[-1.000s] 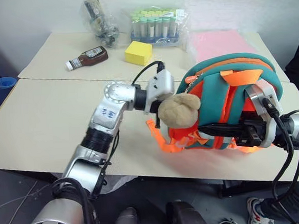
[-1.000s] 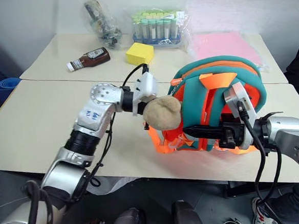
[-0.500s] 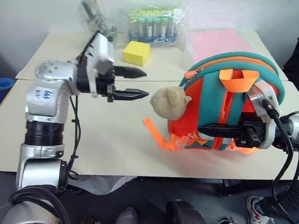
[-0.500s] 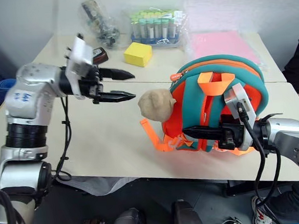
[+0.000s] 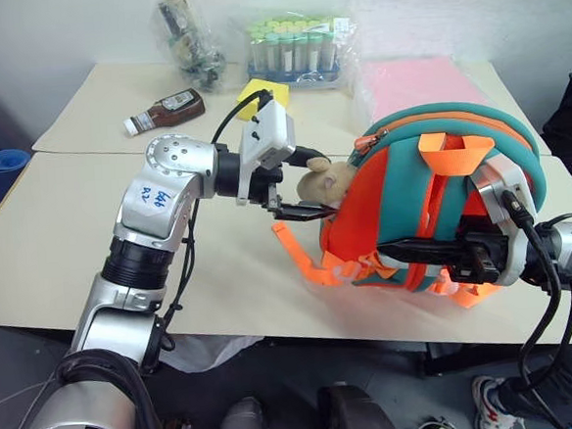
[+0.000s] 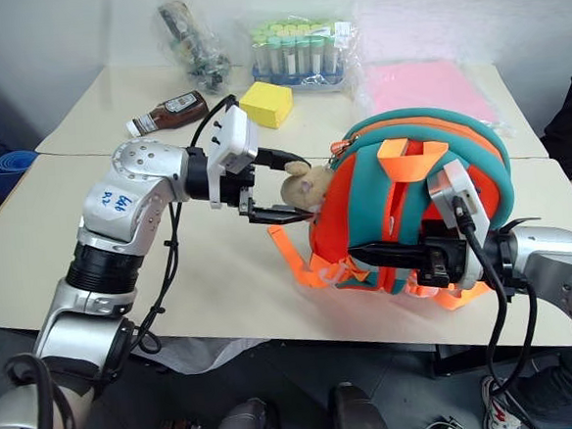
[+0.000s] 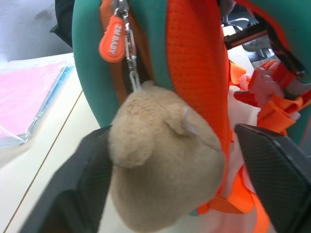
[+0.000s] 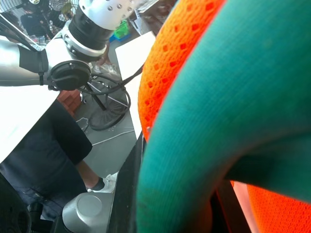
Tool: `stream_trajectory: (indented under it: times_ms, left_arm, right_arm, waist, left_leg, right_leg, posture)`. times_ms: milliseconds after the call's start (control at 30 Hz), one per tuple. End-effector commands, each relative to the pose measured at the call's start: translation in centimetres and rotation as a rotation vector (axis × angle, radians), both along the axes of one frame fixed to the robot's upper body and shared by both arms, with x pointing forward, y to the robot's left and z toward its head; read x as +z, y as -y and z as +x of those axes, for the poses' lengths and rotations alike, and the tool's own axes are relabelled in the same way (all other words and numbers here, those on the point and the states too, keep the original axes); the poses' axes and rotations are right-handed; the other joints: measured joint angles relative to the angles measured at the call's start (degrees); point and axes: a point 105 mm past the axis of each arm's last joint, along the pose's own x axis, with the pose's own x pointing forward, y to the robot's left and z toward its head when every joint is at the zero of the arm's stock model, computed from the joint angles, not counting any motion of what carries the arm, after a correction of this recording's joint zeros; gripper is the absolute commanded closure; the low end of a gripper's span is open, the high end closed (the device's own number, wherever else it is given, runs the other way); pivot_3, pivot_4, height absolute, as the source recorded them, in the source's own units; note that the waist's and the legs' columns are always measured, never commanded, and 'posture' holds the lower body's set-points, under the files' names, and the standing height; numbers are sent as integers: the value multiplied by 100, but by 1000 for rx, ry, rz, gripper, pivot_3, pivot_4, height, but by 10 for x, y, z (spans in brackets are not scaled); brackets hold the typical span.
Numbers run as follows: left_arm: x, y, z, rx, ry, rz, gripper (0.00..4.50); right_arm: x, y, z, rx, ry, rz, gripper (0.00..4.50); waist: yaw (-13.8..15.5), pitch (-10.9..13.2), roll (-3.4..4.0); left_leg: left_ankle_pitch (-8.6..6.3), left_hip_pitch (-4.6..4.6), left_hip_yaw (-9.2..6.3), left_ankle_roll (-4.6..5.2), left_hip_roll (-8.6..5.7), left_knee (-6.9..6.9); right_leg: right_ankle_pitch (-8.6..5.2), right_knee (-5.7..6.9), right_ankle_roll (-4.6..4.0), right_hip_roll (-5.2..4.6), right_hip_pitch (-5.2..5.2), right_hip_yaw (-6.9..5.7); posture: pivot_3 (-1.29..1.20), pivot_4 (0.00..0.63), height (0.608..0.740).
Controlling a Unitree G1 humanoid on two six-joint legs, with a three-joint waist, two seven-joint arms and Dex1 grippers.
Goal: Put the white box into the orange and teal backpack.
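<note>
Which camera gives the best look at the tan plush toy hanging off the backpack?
The left wrist view: the plush toy hangs large between the left hand's open fingers, its clip visible beside the orange zipper pull. Both eye views show it partly hidden behind that hand. The right wrist view shows backpack fabric.

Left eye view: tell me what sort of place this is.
Probably a lab or robot test room, not a home. Plain tables pushed together hold a bagged rack of capped test tubes, a sauce bottle, a yellow block and a pink sheet as props.
</note>
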Motion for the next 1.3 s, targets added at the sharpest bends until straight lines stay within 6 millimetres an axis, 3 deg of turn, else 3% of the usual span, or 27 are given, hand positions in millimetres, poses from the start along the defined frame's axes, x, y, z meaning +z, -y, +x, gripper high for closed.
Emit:
stream_trajectory:
  times_ms: [33,200,367,500,767,900,967,1033,1167,1300]
  left_arm:
    - [12,-12,7,18,66,10,1815]
    - [13,-27,11,29,69,29,3312]
    - [-1,-77,36,174,191,232,4491]
    - [-12,-86,45,169,327,351,4491]
    - [-79,-17,10,-137,441,398,4491]
    - [-100,-9,7,-168,513,470,4491]
    - [-102,-13,10,-157,531,488,4491]
    - [-90,-23,15,-92,464,429,4491]
    - [-55,-45,14,31,213,216,3342]
    - [-36,-87,10,149,32,115,2191]
  right_arm:
    - [12,3,-6,-7,72,11,4500]
    - [12,7,-5,-31,76,14,4500]
    - [10,14,-8,-59,73,13,4500]
    - [7,17,-8,-76,68,13,4500]
    - [3,17,-1,-88,77,6,4500]
    - [4,16,3,-88,89,-2,4500]
    - [4,16,4,-88,95,-7,4500]
    - [3,22,9,-127,112,-43,4500]
    - [1,51,9,-203,131,-182,3296]
    - [10,106,-16,-279,89,-290,2033]
  waist:
    - [-8,0,0]
    - [-9,0,0]
    - [-23,0,1]
    - [-1,0,1]
    - [11,0,1]
    - [8,0,2]
    - [7,-1,2]
    - [6,-1,2]
    - [-12,2,6]
    - [12,2,7]
  left_leg:
    - [0,1,0,0,0,0]
    - [0,1,1,0,1,0]
    - [0,2,2,0,2,-3]
    - [0,2,3,0,2,-3]
    - [-6,-9,5,9,0,-3]
    - [-6,-7,4,9,0,1]
    - [-6,4,4,9,0,1]
    - [-5,5,4,10,0,1]
    - [-5,-1,6,10,0,2]
    - [-4,-18,1,9,4,-2]
  right_leg:
    - [0,0,0,0,0,0]
    - [0,1,0,0,0,0]
    - [0,1,-1,1,-4,1]
    - [0,1,-1,-1,-2,0]
    - [0,-12,0,-8,-4,-1]
    - [1,-8,0,-5,-4,0]
    - [1,-5,0,-3,5,2]
    - [1,-1,0,-2,7,2]
    - [1,1,0,-2,0,2]
    - [-3,-2,0,5,-17,-6]
  posture:
    - [0,150,740]
    - [0,150,740]
    - [0,150,740]
    - [0,150,740]
    - [0,150,740]
    - [0,150,740]
    - [0,150,740]
    - [0,150,740]
    - [0,150,740]
    - [0,150,740]
